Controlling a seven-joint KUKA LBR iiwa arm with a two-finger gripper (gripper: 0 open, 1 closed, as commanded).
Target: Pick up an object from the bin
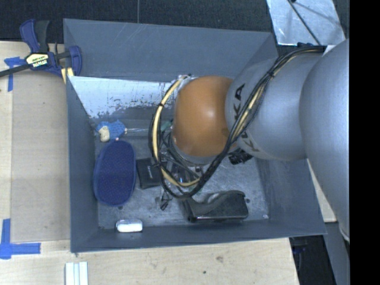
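Observation:
My gripper (177, 170) is low in the middle of the bin, mostly hidden under the arm's orange cover and cables. A small black block (146, 173) lies just to its left, touching or nearly touching it. Further left lies a dark blue oval pad (114, 172). A flat black object (217, 206) rests on the floor just below and right of the gripper. Whether anything is between the jaws is hidden.
A small blue piece with a cream end (110, 130) sits near the back left wall. A short white cylinder (129, 226) lies by the front wall. The arm covers the right half of the bin.

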